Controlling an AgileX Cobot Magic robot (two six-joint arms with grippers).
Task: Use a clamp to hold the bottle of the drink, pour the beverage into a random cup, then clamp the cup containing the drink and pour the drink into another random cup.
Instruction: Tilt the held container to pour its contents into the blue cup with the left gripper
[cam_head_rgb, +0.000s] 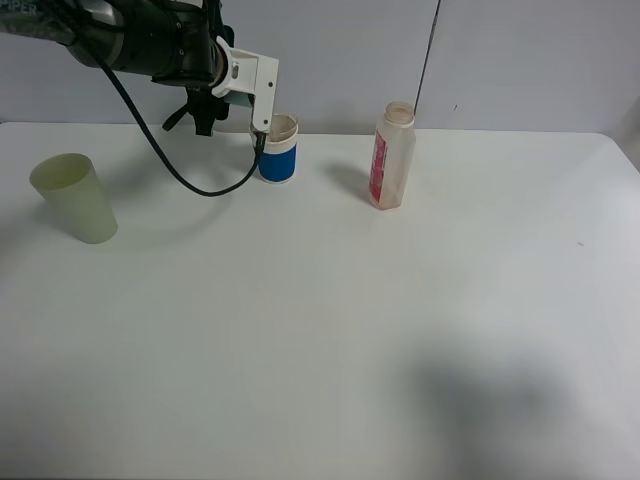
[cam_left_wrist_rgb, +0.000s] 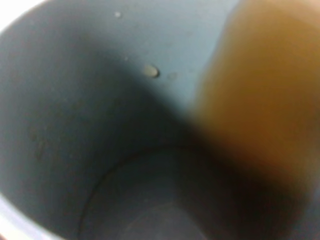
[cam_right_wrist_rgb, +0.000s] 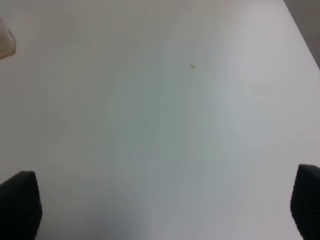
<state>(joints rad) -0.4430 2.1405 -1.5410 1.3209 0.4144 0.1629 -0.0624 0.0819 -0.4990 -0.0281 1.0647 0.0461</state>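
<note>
Fingers of the left gripper (cam_head_rgb: 240, 95) are clamped on the teal cup (cam_left_wrist_rgb: 90, 115). The exterior high view shows only a sliver of teal beside the white camera bracket; the left wrist view looks straight down the cup's dark interior, so the hold is confirmed. Right gripper (cam_right_wrist_rgb: 160, 210) has its jaws spread wide with nothing between them, only bare table (cam_right_wrist_rgb: 160, 125) below, and its arm is out of the exterior high view.

Teal cup is held up off the table and tipped, mouth angled toward the white cup with blue band (cam_head_rgb: 277, 150), which stands upright just below and beside the jaw tips at the back of the table. A blurred brownish patch, the beverage (cam_left_wrist_rgb: 260, 95), sits along one side of the teal cup's wall, so liquid looks to be running to the rim. Judgement: second pour is in hand, nearly done.

Key relation: the teal cup's long axis is tilted over, and its lip needs to stay above the white cup's opening. Whether the lip is over the opening or just past the rim cannot be told from these views.

Bottle (cam_head_rgb: 392, 157) stands upright well to the right of the white cup, apart from both arms. Pale yellow-green cup (cam_head_rgb: 74, 197) stands far left, untouched. Left arm is the only one near the target.
</note>
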